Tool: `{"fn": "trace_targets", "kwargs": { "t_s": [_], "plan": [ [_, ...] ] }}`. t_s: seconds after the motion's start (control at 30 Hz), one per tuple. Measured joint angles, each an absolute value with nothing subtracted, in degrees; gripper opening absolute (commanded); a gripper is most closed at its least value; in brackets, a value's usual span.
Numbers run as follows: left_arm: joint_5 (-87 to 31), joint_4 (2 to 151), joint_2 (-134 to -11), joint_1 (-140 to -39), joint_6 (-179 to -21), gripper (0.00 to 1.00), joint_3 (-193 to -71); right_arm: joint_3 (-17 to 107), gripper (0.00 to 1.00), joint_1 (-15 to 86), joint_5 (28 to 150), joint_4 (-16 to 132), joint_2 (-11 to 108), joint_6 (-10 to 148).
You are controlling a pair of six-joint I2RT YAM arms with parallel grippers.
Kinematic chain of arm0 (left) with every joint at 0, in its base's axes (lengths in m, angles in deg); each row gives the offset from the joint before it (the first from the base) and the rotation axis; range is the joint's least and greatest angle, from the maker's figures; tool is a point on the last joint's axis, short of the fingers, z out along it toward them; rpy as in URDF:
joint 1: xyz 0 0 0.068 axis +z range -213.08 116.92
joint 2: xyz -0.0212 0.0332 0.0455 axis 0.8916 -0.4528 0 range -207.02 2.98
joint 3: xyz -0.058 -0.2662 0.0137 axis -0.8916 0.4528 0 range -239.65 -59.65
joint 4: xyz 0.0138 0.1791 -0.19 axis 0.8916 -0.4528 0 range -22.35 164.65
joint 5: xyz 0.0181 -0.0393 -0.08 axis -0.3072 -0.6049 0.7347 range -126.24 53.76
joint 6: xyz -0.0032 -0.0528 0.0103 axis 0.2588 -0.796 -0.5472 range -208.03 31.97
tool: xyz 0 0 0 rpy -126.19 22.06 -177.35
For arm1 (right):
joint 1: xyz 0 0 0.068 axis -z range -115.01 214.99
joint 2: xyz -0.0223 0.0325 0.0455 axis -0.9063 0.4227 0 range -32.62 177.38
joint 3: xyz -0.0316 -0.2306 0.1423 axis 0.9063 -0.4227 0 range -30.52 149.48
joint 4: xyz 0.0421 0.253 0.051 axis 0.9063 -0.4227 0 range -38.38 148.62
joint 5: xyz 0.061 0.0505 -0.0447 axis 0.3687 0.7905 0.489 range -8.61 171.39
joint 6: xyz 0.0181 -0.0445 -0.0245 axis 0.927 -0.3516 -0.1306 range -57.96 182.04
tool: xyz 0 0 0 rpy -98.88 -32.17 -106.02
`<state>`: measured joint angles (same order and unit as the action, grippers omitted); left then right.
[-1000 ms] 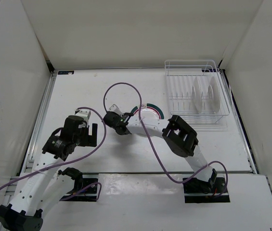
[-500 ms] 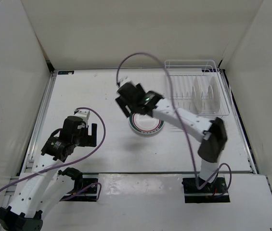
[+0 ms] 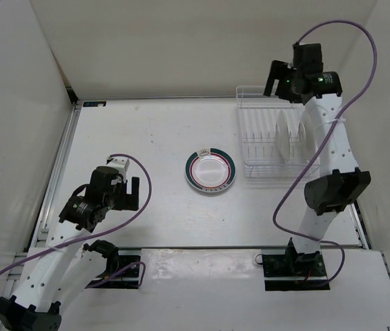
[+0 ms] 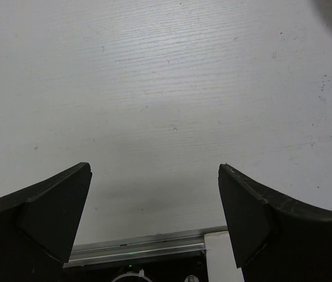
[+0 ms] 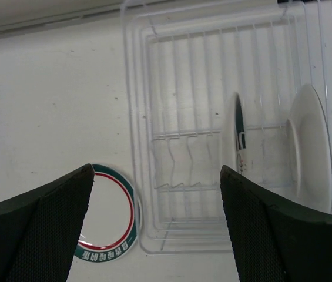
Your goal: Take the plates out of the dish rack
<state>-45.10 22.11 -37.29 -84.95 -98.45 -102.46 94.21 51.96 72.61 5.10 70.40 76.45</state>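
Observation:
A white plate with a green-and-red rim band [image 3: 210, 170] lies flat on the table, left of the dish rack [image 3: 250, 148]. Two plates stand upright in the rack: one with a dark rim [image 3: 282, 134] and a plain white one [image 3: 306, 131]. My right gripper [image 3: 283, 83] hangs open high over the rack's far end, holding nothing. In the right wrist view the rack [image 5: 133, 117], the edge-on plate [image 5: 237, 138], the white plate [image 5: 312, 150] and the flat plate [image 5: 111, 226] lie below the open gripper [image 5: 156, 170]. My left gripper [image 3: 124, 196] rests open over bare table [image 4: 154, 167].
White walls enclose the table on three sides, and the rack sits in the far right corner. A purple cable [image 3: 339, 41] loops above the right arm. The table's metal front rail [image 4: 136, 249] shows under the left gripper.
The right gripper opened and left the green-rimmed plate flat on the table. The right arm then swung up and right to above the rack. The left arm has not moved.

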Motion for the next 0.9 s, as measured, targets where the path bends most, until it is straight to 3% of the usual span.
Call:
{"fn": "trace_targets", "kwargs": {
  "t_s": [0.13, 0.37, 0.5, 0.7, 0.9],
  "plan": [
    [-44.73, 22.13, -37.11, -84.95, -98.51, 1.0, -102.46, 92.72, 0.89, 59.08, 76.29, 2.66, 74.73, 78.31],
    [-44.29, 22.13, -37.07, -84.95, -98.58, 1.0, -102.46, 86.56, 0.86, 61.7, 80.18, 1.15, 77.53, 78.53],
    [-44.18, 22.13, -37.09, -84.95, -98.58, 1.0, -102.46, 86.56, 0.72, 62.84, 82.32, 1.41, 77.92, 78.36],
    [-44.18, 22.13, -37.09, -84.95, -98.58, 1.0, -102.46, 85.9, 0.67, 64.94, 84.7, 2.39, 79.78, 78.36],
    [-44.2, 22.13, -37.11, -84.95, -98.58, 1.0, -102.46, 82.91, 0.55, 66.53, 85.73, 3.22, 80.61, 78.05]
  ]
}}
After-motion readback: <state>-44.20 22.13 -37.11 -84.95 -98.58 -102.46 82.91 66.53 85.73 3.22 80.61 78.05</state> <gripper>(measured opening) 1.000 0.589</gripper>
